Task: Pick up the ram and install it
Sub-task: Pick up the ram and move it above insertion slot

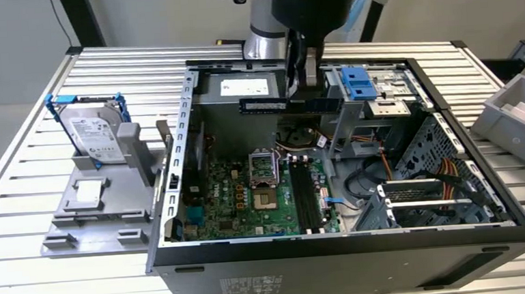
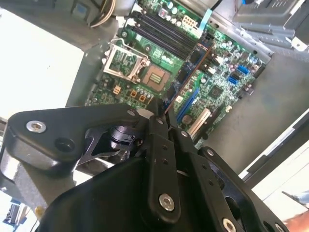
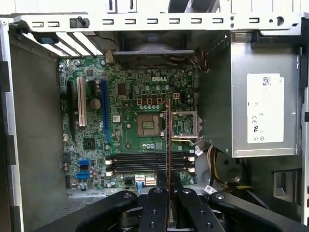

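The end effector point(image 3: 168, 191) is clamped on the ram point(image 3: 168, 140), which hangs edge-on above the motherboard point(image 3: 130, 96), crosswise to its black slots point(image 3: 145, 162); done well, it needs squaring to a slot, then a straight, even press

The exterior view stands back, high off one side of the open computer case point(image 1: 343, 265), looking down aslant at all of it and the tabletop point(image 1: 33, 284). The first wrist view looks straight down past the gripper point(image 3: 169, 189) at the motherboard point(image 3: 135, 130) inside the case; the second sees that board nearer, tilted.
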`<move>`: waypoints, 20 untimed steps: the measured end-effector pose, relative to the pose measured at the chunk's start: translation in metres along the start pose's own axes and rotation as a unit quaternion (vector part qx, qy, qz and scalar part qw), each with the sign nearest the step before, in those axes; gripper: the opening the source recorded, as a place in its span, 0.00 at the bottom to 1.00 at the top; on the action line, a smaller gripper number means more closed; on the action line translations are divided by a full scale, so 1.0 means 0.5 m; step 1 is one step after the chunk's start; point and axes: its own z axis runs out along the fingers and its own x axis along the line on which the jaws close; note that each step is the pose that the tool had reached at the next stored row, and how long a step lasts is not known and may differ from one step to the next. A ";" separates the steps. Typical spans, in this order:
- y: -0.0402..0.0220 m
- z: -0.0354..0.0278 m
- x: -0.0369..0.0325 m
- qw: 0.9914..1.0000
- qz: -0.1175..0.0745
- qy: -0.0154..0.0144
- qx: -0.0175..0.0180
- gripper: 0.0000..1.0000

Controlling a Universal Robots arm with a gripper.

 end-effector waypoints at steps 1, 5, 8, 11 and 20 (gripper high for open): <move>-0.004 0.000 -0.003 1.000 0.000 0.000 0.000 0.00; -0.021 0.000 -0.013 1.000 0.000 0.000 0.000 0.00; -0.033 0.001 -0.020 1.000 0.000 0.000 0.000 0.00; -0.044 0.001 -0.027 1.000 0.000 0.000 0.000 0.00; -0.073 0.001 -0.035 1.000 0.000 0.000 0.000 0.00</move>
